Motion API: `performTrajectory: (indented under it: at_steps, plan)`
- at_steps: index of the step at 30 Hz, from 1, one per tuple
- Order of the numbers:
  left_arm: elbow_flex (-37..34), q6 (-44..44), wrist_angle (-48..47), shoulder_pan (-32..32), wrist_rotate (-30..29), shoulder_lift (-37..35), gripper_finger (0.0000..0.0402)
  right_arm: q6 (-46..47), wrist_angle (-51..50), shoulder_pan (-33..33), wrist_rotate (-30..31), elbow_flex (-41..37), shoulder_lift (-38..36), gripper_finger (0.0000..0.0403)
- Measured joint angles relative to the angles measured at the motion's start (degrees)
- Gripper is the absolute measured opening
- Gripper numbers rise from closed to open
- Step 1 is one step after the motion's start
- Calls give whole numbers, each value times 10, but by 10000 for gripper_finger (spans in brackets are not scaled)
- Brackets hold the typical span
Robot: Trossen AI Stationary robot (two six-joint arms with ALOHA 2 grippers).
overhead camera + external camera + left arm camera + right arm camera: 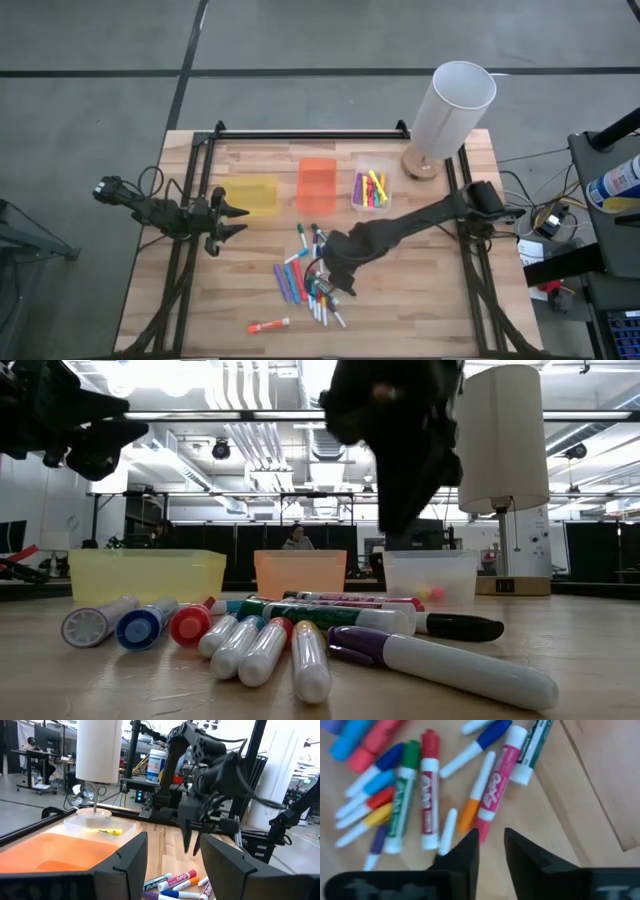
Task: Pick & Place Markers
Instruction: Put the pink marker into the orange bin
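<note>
A pile of markers [308,280] in many colours lies flat on the wooden table, near its middle front; the low view shows these markers [300,635] close up. My right gripper [345,285] hangs over the pile's right side, pointing steeply down. Its fingers stand a little apart with nothing between them [492,842], above a pink marker [492,795] and a white one [447,827]. Seen from the left wrist, the right gripper's tips [192,845] are clear of the markers. My left gripper [243,218] waits open and level at the table's left.
A yellow bin [252,195], an orange bin [317,183] and a clear bin [370,190] holding several markers stand in a row behind the pile. A white lamp [445,110] stands at the far right. A red-and-white stick [268,325] lies near the front edge.
</note>
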Motion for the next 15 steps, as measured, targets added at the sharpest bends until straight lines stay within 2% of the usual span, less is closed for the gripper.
performTrajectory:
  at_steps: [6,15]
  plan:
    - [0,-10,2,0,4,0,179,1,12,-4,0,0,30,120]
    - [0,-63,3,0,7,0,179,3,48,-5,-2,-9,39,121]
